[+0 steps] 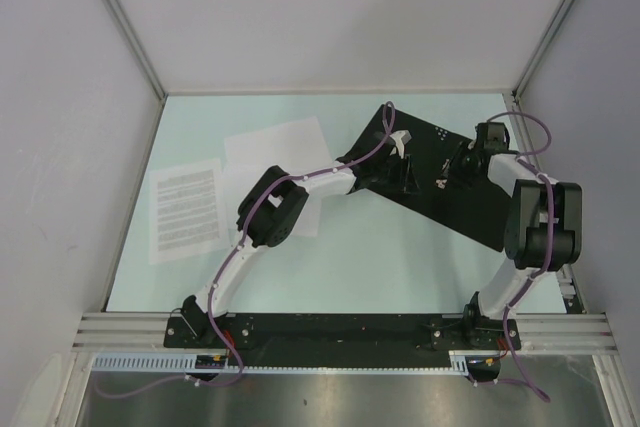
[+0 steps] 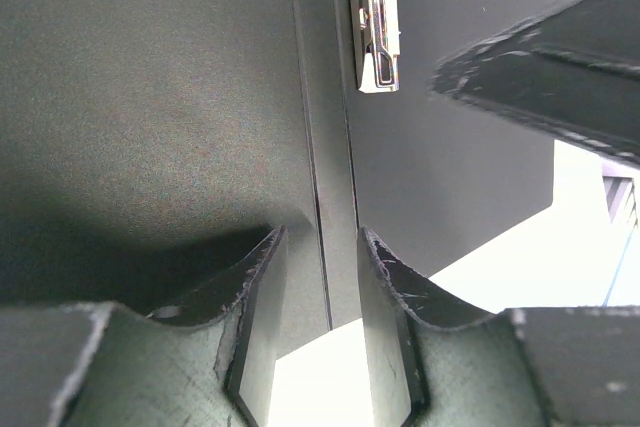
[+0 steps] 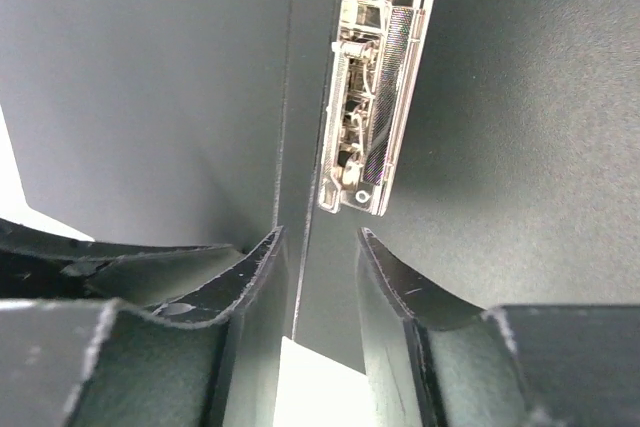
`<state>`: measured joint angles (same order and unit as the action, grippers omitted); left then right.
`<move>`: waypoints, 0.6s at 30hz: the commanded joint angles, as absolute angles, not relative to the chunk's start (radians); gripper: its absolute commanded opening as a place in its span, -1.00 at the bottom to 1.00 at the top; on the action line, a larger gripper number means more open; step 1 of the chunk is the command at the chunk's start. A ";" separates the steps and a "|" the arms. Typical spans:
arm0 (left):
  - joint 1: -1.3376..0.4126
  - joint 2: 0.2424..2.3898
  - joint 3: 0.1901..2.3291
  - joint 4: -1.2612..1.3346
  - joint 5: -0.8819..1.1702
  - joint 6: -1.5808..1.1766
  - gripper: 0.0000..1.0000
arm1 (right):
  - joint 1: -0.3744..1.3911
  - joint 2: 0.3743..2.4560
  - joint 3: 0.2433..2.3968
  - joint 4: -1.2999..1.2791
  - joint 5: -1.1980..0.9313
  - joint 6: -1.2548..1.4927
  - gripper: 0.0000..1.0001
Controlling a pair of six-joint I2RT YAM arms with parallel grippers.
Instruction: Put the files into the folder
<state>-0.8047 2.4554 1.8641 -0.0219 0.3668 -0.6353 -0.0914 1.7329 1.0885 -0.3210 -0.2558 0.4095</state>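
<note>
The folder [image 1: 470, 209] lies open on the table's right half, black inside up, with small white dots near the middle of its far edge. A metal clip [image 3: 375, 87] is fixed inside it beside the spine and also shows in the left wrist view [image 2: 372, 17]. My left gripper [image 1: 400, 165] is open just over the spine [image 2: 335, 197]. My right gripper [image 1: 462, 162] is open over the same spine from the other side [image 3: 320, 247]. The files lie left of the folder: a text sheet [image 1: 186, 209] and a blank one partly under my left arm [image 1: 312, 215].
White enclosure walls stand close on the left, far and right sides. The table's edge runs just left of the text sheet. My right gripper's finger [image 2: 560, 57] crosses the left wrist view, close to my left gripper.
</note>
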 commanded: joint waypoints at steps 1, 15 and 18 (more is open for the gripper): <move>-0.810 2.419 1.842 -0.051 0.354 -0.611 -0.20 | -0.080 1.764 1.137 -0.313 -0.244 0.396 -0.22; -0.810 2.414 1.835 -0.037 0.359 -0.618 -0.20 | -0.045 1.828 1.177 -0.321 -0.173 0.384 -0.46; -0.810 2.414 1.833 -0.037 0.359 -0.620 -0.20 | -0.034 1.833 1.187 -0.336 -0.141 0.373 -0.45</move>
<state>-0.8074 2.4538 1.8565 -0.0101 0.3702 -0.6357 -0.0471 1.8259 1.1404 -0.3260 -0.1951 0.3950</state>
